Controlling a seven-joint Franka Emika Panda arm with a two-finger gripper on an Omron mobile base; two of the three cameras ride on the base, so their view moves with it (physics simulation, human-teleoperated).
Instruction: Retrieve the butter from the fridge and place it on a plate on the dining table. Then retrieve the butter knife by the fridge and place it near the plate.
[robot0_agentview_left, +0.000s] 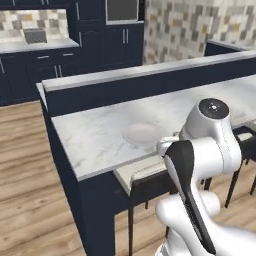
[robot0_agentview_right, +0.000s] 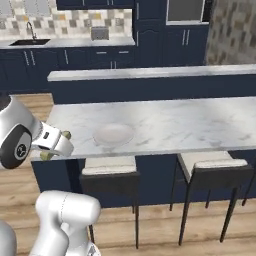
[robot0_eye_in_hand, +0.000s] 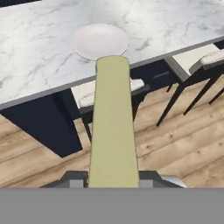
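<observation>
In the hand view my gripper is shut on the butter, a pale olive-yellow stick that runs out lengthwise from between the fingers. Its far end points at the round white plate, which lies bare near the front edge of the marble dining table. From the right base view the gripper hovers off the table's near left corner, left of the plate, with an end of the butter showing. The left base view shows the plate beside my arm. The fridge and butter knife are out of view.
Cushioned dark stools are tucked under the table's front edge. A higher marble ledge on a navy wall runs behind the table. Navy cabinets and a sink counter line the back wall. Wooden floor lies left of the table.
</observation>
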